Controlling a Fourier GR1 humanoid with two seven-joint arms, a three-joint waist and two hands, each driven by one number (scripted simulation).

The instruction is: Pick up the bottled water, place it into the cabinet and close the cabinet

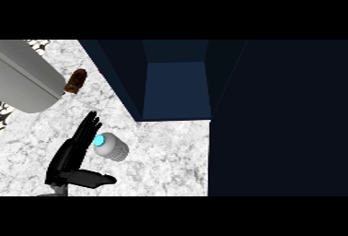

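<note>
My left hand (pixel 69 160) wide open, fingers (pixel 87 128) straight beside bottled water (pixel 111 146) on worktop (pixel 163 166); I'd curl thumb round body before lifting toward open cabinet (pixel 175 87)

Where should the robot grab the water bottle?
Probably round the bottle, on its grey side below the blue cap, coming from the left: it seems to stand upright, its body is round, and the open left hand is on that side.

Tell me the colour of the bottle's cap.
Bright cyan cap on the pale grey bottle; head view shows it.
</note>
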